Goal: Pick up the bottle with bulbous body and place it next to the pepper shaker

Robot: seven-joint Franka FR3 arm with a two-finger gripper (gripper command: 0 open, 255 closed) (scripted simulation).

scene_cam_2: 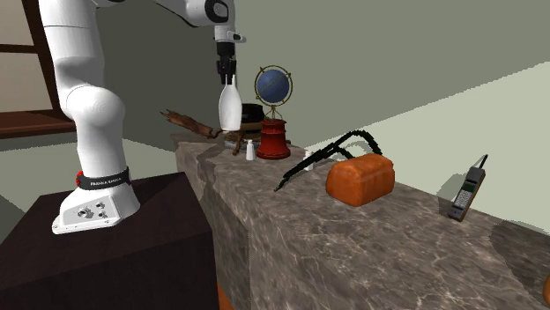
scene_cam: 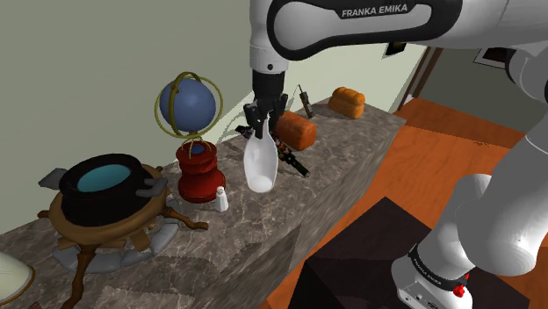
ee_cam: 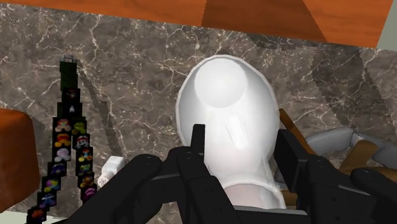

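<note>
Jaws are closed on the narrow neck of the white bottle (scene_cam: 260, 167), so the gripper (scene_cam: 260, 123) carries it with the round body hanging below, and it looks clear of the stone counter (scene_cam: 351, 167). In the shoulder view the small white pepper shaker (scene_cam: 222, 200) stands near and to the left of the bottle, just beside the red foot of the globe (scene_cam: 199, 173). A black strap-like thing (scene_cam: 294, 162) lies to the right and an orange loaf (scene_cam: 297, 130) sits farther off. Bare stone lies between the shaker and the strap, which I judge the best spot. The counter's near edge runs close by, so there is little room on that side. In the second exterior view the gripper (scene_cam_2: 226, 75) holds the bottle (scene_cam_2: 229, 107) above the far end of the counter, with the shaker (scene_cam_2: 250, 151) lower and to the right, before the globe (scene_cam_2: 273, 88). In the wrist view the fingers (ee_cam: 198, 137) clasp the bottle (ee_cam: 222, 89), with the counter (ee_cam: 140, 57) beneath it and orange floor (ee_cam: 254, 16) beyond the edge. The wide body could knock the light shaker over, or strike the globe's foot, if it comes down too close. With the grip so high on the neck, the bottle may also swing or slip.
</note>
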